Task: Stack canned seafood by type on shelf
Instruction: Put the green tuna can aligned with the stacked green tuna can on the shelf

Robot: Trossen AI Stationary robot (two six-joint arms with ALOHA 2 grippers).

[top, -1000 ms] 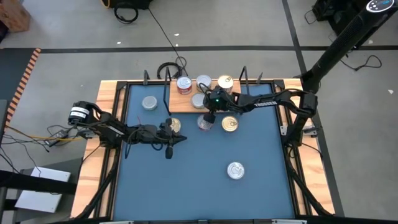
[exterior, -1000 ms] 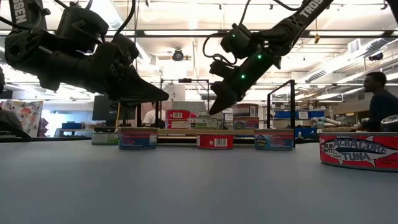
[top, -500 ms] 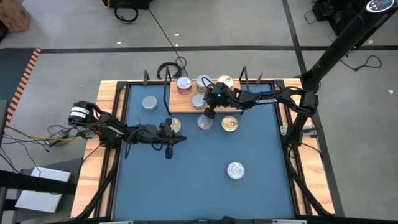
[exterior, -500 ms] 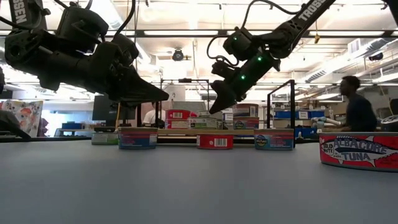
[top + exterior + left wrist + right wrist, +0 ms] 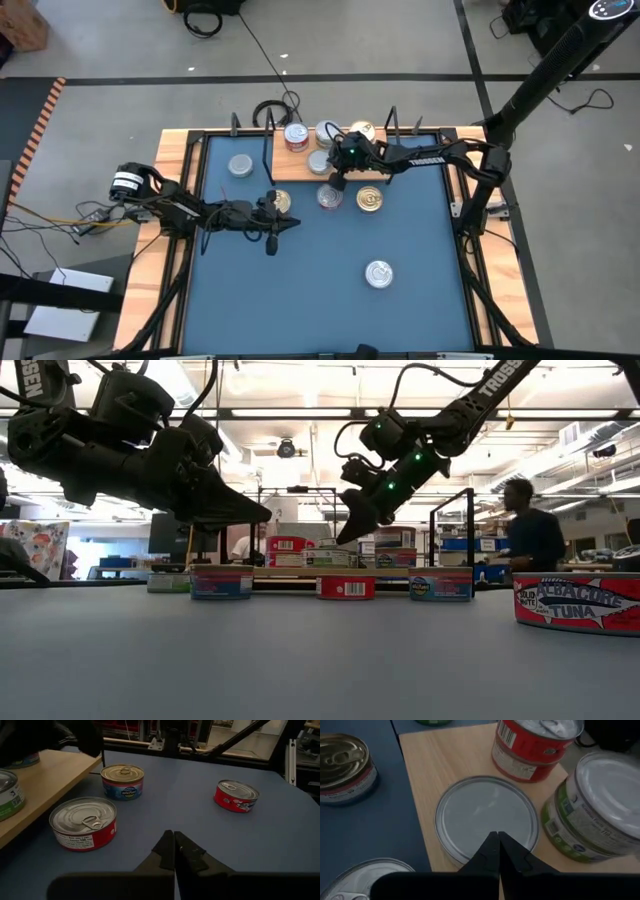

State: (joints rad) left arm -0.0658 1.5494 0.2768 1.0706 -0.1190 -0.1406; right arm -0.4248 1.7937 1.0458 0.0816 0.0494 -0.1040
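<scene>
Right gripper (image 5: 335, 183) has edged back toward the shelf (image 5: 288, 167), fingers pressed together, empty, hovering over a silver tin (image 5: 486, 818) on the shelf's near edge. Left gripper (image 5: 174, 851) shut, waits nearby. Risk: closed tips nudge that tin off.

I read "ALBACORE TUNA" on the red tin (image 5: 577, 603) at the near right of the low view, with a small "SOLID WHITE" mark at its left end (tiny, only just legible). "TROSSEN" runs in white along the right arm (image 5: 425, 161) seen from above, and part of it, "TROSS", shows on that arm in the low view. In the left wrist view the blue tin (image 5: 122, 781) reads "Wild Planet" and the red-sided tin (image 5: 83, 822) shows "130". Other tin labels are too small for me to read.
</scene>
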